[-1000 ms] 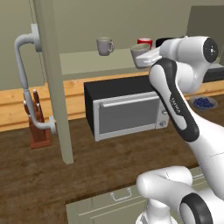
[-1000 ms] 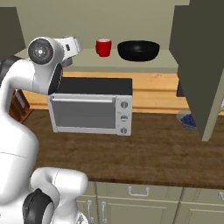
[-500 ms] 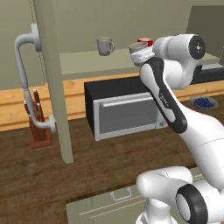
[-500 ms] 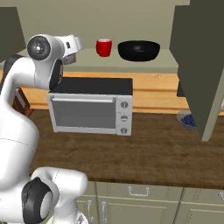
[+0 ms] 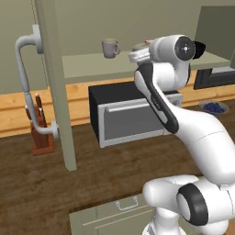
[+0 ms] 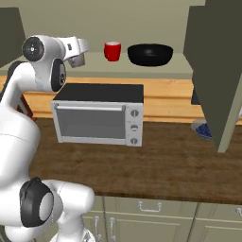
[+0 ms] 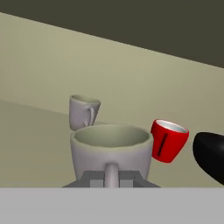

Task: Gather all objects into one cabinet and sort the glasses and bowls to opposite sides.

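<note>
My gripper (image 7: 111,178) is shut on a grey mug (image 7: 111,148) by its handle side, holding it upright just above the cabinet shelf (image 5: 87,68). In the base views the held mug (image 6: 76,59) hangs at the hand (image 5: 140,55) over the shelf's front edge. A second grey mug (image 5: 109,47) stands on the shelf to the left; in the hand view this mug (image 7: 83,111) is behind the held one. The red cup (image 6: 112,50) and the black bowl (image 6: 150,54) sit further right on the same shelf. The cabinet door (image 5: 54,87) stands open, with its pale curved handle (image 5: 22,64).
A black and silver toaster oven (image 6: 99,116) stands on the wooden counter under the shelf. A knife block (image 5: 40,134) is at the left, beside the open door. A dish of blue berries (image 6: 203,129) lies at the right, near the other open door (image 6: 212,66).
The arm's upper joint has risen and the hand has carried the held grey mug a little forward over the shelf. Mug, cup and bowl on the shelf have not moved.
</note>
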